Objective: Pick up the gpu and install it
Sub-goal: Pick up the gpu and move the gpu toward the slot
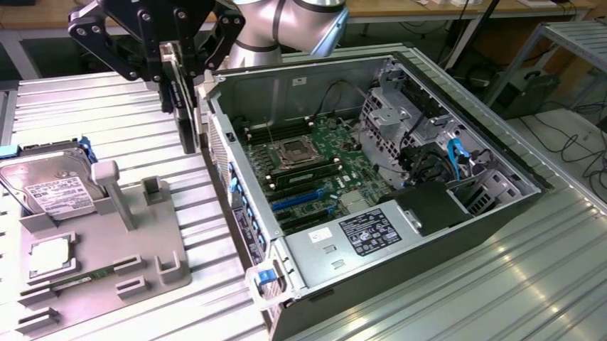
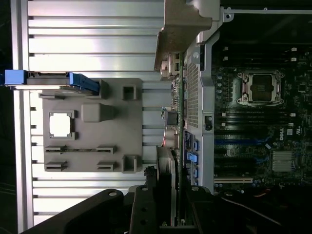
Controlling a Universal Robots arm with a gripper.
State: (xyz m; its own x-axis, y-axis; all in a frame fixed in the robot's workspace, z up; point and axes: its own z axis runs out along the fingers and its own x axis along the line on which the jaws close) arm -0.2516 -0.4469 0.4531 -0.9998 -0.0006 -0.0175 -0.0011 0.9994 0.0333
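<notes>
An open computer case lies on its side on a ribbed metal table, its motherboard exposed with the processor socket bare. On the exterior view's left of the case sits a grey parts fixture, carrying a silver hard drive in blue rails and a small square processor chip.

Above the gap between the fixture and the case, the arm's gripper is clamped on the gpu, its fingers pressed to the card's two flat faces. The card hangs upright below the fingertips, seen edge-on as a thin dark strip (its lower end reaches down to about the level of the case's top rim). It sits just beside the outer face of the case's perforated rear wall, outside the case and apart from the fixture.

From the wrist, the gpu runs straight out from the gripper, lying alongside that perforated wall, with the fixture on one side and the motherboard on the other.
</notes>
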